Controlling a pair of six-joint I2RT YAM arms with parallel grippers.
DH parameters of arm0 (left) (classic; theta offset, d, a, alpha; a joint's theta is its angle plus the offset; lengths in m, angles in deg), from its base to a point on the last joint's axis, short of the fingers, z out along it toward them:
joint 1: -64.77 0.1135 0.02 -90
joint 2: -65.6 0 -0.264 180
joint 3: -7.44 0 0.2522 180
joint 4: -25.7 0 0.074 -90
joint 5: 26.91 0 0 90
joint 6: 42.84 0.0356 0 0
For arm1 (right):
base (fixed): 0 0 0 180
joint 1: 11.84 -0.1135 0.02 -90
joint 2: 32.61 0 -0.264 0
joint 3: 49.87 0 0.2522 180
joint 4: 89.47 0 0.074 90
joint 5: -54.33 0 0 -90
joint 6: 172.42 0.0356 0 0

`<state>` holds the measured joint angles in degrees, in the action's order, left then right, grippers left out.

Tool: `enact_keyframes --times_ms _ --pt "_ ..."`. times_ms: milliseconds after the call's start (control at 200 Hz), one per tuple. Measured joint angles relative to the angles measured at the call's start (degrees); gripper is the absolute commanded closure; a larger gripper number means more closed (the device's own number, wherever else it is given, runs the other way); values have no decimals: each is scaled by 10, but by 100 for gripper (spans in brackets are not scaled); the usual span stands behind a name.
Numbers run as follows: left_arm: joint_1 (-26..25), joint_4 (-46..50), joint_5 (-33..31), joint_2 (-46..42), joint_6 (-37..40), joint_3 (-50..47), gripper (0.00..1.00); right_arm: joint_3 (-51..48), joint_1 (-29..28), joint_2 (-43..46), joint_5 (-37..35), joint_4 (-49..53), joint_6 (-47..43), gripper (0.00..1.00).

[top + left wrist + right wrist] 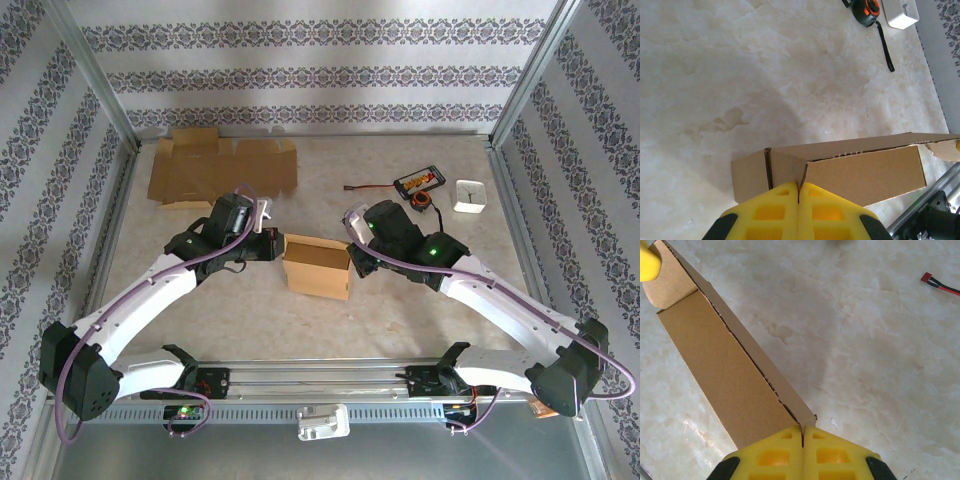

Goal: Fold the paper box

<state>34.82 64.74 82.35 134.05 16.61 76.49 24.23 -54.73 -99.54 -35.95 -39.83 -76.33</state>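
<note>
Yellow fingers [775, 210] of the left claw [798, 186] meet pad to pad at the bottom of the left wrist view. A thin cardboard edge of the paper box [865, 172] runs into the seam between them, so this claw appears closed on that end wall. The right claw [802, 429] is likewise pressed shut, apparently pinching the corner of the opposite end of the box.

From above, the paper box [318, 268] stands in the middle of the desk [400, 310], between the two claws, one at each end. Holding both ends probably keeps the half-formed walls upright and square while a flap is folded in. The long panel seen by the right wrist camera is not yet closed.

A flat cardboard sheet [222, 170] lies well apart at the far left. A tape measure [867, 10] and a small white box [469, 196] sit far right, out of the working area.
</note>
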Motion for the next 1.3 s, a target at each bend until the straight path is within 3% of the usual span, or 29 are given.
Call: enact_keyframes --times_ms 265,1299 --pt "0 -12 -1 0 -6 -7 100 -5 0 0 -8 -6 20 94" --pt "-30 -22 -16 -29 -25 -32 100 -43 34 0 10 -77 300 94"
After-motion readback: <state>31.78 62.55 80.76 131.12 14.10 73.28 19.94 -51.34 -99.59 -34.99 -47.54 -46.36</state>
